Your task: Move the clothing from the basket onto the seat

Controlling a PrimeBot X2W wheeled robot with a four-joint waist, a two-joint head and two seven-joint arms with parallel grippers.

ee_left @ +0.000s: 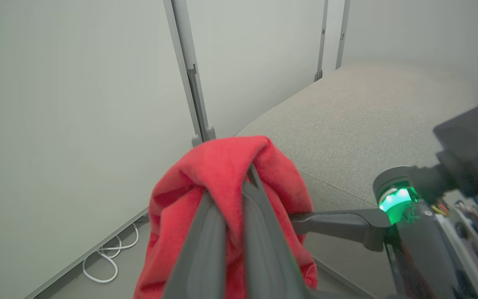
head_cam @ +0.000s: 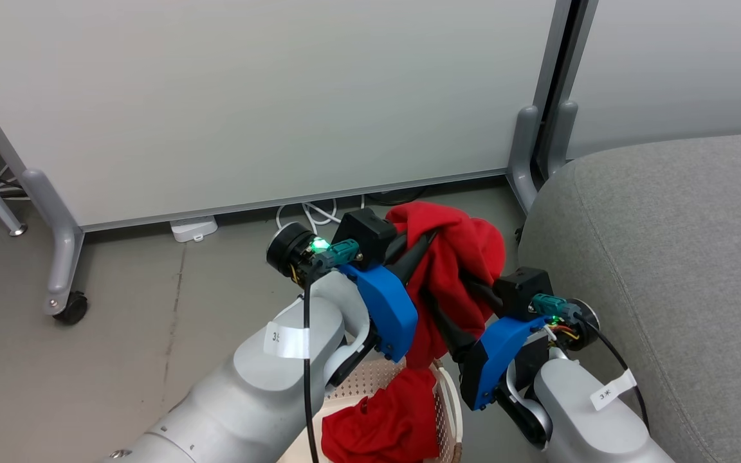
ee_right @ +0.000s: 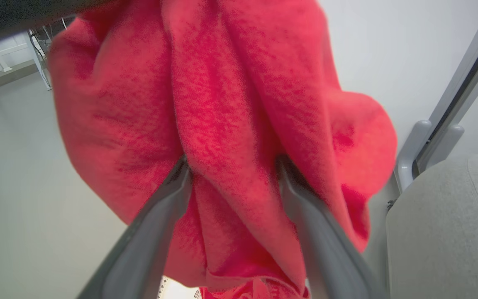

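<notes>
the left hand (ee_left: 232, 189) is pinched tight on one red piece of clothing (head_cam: 457, 257). it holds it up in the air above the basket (head_cam: 370, 381), just beside the grey seat (head_cam: 666, 257). the right hand (ee_right: 232, 162) is spread wide, and the cloth hangs down between its two fingers. another red piece (head_cam: 380, 427) lies in the basket.

Bright red is shown by the clothing (head_cam: 454, 257) at centre frame, and by the second piece (head_cam: 380, 427) at the bottom edge, against the cream-white, hole-patterned basket (head_cam: 370, 379). Light grey is seen on the seat (head_cam: 666, 257) at right; vivid blue on the wrist covers (head_cam: 386, 305).
</notes>
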